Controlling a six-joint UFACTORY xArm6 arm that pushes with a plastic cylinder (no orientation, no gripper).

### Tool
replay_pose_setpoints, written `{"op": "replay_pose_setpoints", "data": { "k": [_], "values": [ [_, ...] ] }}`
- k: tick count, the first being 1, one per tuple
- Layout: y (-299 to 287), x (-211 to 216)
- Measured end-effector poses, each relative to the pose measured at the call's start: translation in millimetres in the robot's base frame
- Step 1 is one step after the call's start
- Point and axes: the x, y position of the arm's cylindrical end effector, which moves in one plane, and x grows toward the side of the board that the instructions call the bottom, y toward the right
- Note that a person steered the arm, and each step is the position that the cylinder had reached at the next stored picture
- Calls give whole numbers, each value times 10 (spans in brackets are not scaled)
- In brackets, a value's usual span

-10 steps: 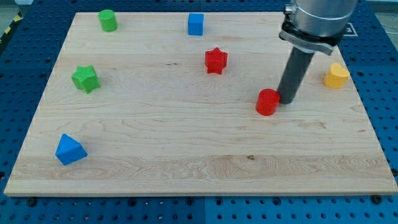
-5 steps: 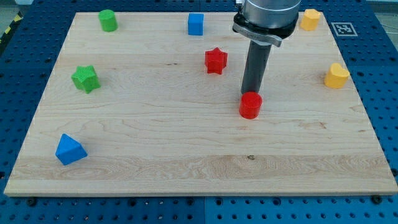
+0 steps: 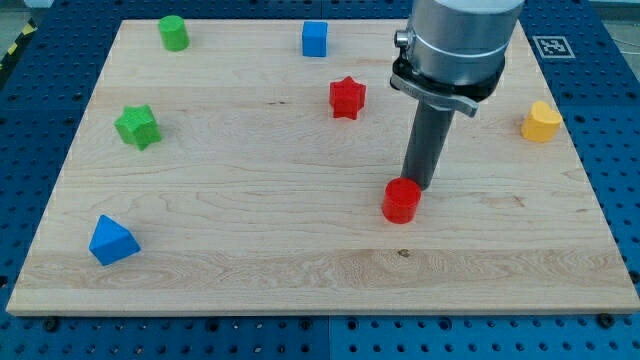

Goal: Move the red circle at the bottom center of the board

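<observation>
The red circle (image 3: 401,201) is a short red cylinder on the wooden board (image 3: 300,260), right of centre and a little below the middle. My tip (image 3: 418,187) is at the end of the dark rod, touching the red circle's upper right edge from the view's top right.
A red star (image 3: 347,97) lies above the circle. A blue cube (image 3: 314,39) and a green cylinder (image 3: 173,32) sit near the top edge. A green star (image 3: 137,127) and a blue triangle (image 3: 111,241) are at the left. A yellow block (image 3: 541,121) is at the right edge.
The red circle has been pushed left and then down toward the view's bottom. My tip moved with it, from its right side to its upper right.
</observation>
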Motion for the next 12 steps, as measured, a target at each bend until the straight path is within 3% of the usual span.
{"op": "replay_pose_setpoints", "data": {
  "k": [3,4,7,9,12],
  "values": [
    [-2,524],
    [-2,164],
    [-192,600],
    [-756,234],
    [-765,39]
  ]
}}
